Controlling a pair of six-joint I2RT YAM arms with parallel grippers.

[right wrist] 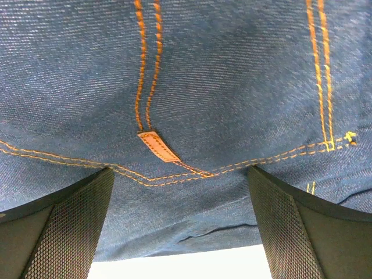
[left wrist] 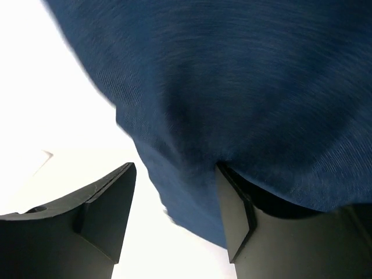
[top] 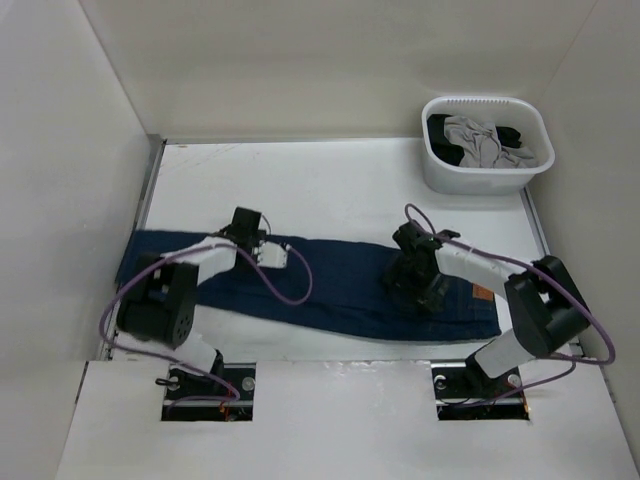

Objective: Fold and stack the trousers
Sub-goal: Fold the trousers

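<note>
We see navy trousers (top: 340, 290) laid flat across table (top: 330, 180), waistband to R. The left gripper (left wrist: 174, 174) is open w/ leg edge btwn jaws; right gripper (right wrist: 180, 174) spread wide over seat.

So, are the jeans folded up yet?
Not end to end: the jeans lie full length on the table. Leg over leg, cannot tell.

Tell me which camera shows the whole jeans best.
The top view: the jeans lie stretched full length across the table. The left wrist view shows only a plain blue edge; the right wrist view, a close patch with orange stitching.
</note>
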